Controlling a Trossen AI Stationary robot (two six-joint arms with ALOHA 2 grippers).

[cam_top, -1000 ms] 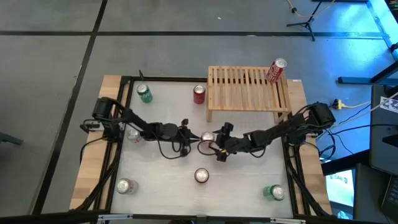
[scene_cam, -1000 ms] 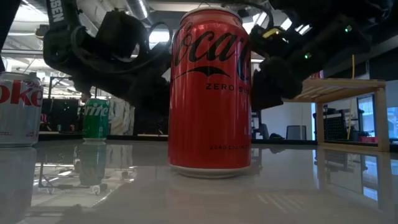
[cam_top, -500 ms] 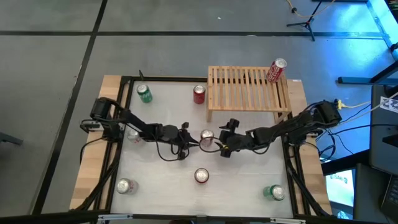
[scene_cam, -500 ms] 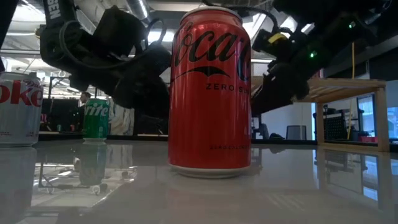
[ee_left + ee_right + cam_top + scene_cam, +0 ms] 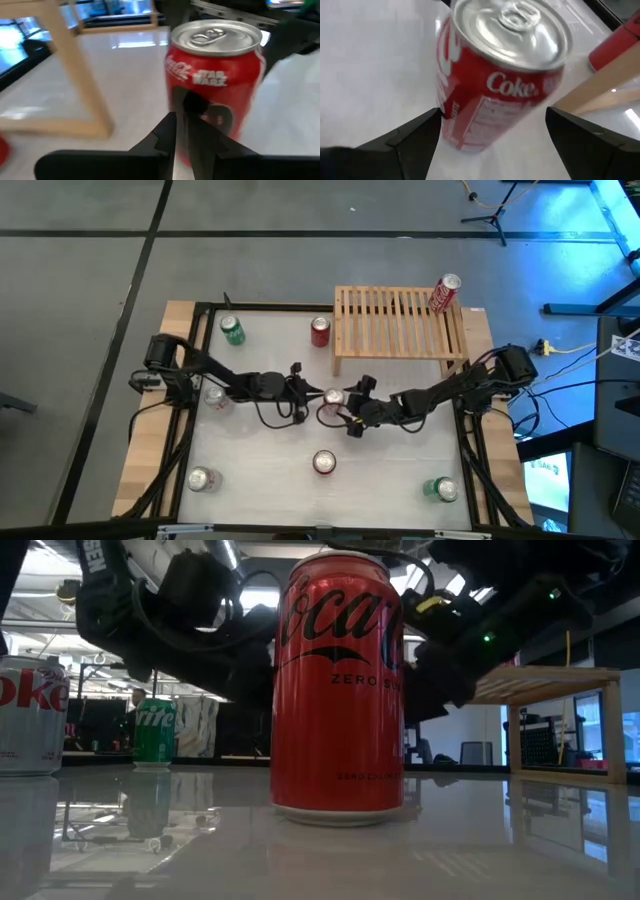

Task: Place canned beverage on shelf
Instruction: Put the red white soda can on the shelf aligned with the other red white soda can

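Right gripper [image 5: 345,412] spread wide, fingers either side of the centre can [image 5: 333,397] but not clamped; left gripper [image 5: 307,392] pinched shut just at its 9 o'clock. One can [image 5: 445,294] already stands upright on the shelf [image 5: 398,323] — far right end. Centre can is on the table, about 7 o'clock of the shelf, not lifted yet. It stands upright, long axis vertical, tab up.

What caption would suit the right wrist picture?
Open right gripper straddling a red Coke can on the white table.
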